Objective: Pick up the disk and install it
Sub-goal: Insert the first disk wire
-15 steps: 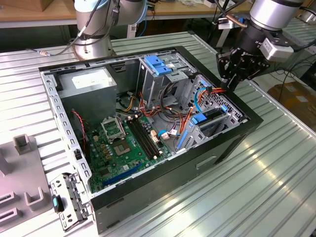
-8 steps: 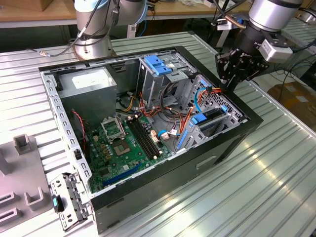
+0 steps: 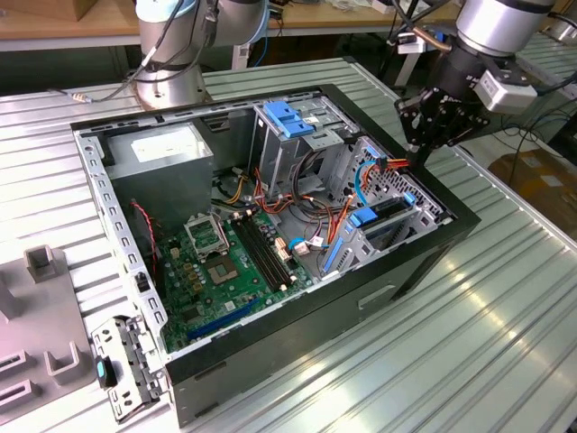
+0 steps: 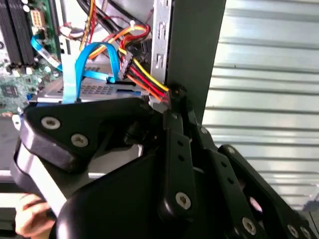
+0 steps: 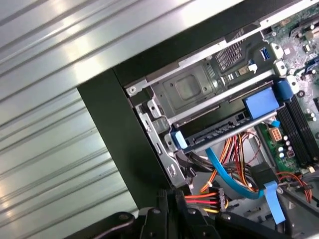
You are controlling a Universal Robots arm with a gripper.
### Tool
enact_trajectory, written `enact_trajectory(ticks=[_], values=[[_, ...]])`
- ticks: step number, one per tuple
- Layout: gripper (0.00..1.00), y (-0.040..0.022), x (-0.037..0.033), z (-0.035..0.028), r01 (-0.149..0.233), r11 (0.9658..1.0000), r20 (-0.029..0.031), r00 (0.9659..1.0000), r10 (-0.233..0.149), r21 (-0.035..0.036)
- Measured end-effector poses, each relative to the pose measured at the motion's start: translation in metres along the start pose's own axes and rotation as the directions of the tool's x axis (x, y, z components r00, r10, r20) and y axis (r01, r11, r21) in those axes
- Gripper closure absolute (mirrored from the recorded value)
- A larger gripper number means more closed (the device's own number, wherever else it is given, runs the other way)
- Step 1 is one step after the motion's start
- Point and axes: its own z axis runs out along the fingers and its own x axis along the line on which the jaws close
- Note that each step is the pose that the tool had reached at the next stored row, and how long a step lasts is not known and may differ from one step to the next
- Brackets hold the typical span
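The disk (image 3: 386, 215) sits in the grey drive cage at the exterior view's right end of the open computer case (image 3: 297, 338), its blue carrier rails showing. The first wrist view has the disk (image 5: 224, 130) edge-on between two blue tabs. In the second wrist view the drive cage's perforated metal (image 4: 97, 90) lies under a blue ribbon cable. My gripper (image 3: 417, 147) hangs above the case's rim, up and to the right of the disk, apart from it. Its black fingers (image 4: 169, 129) pinch the red, yellow and orange power wires.
A blue plastic bracket (image 3: 291, 118) tops the rear drive cage. A grey power-supply box (image 3: 167, 153) fills the far left corner, with the green motherboard (image 3: 225, 271) below it. A grey fixture block (image 3: 41, 316) stands at the left on the ribbed metal table (image 3: 487, 343). The arm's base (image 3: 171, 54) is behind the case.
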Motion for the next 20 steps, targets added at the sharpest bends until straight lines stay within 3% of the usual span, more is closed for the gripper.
enact_trajectory(ticks=[7,10,16,17,20], values=[[0.83,0.0000,0.0000,-0.0011,-0.002,1.0000,-0.0003,1.0000,0.002,-0.0008],[0.83,0.0004,-0.0008,-0.0011,-0.026,0.9997,-0.0011,0.9997,0.026,-0.0019],[0.83,0.0073,-0.0128,-0.0018,-0.035,0.9994,-0.0014,0.9994,0.035,-0.0023],[0.83,0.0073,-0.0128,-0.0018,-0.061,0.9981,-0.0022,0.9981,0.061,-0.0032],[0.83,0.0073,-0.0128,-0.0015,-0.141,0.9900,-0.0050,0.9900,0.141,-0.0064]])
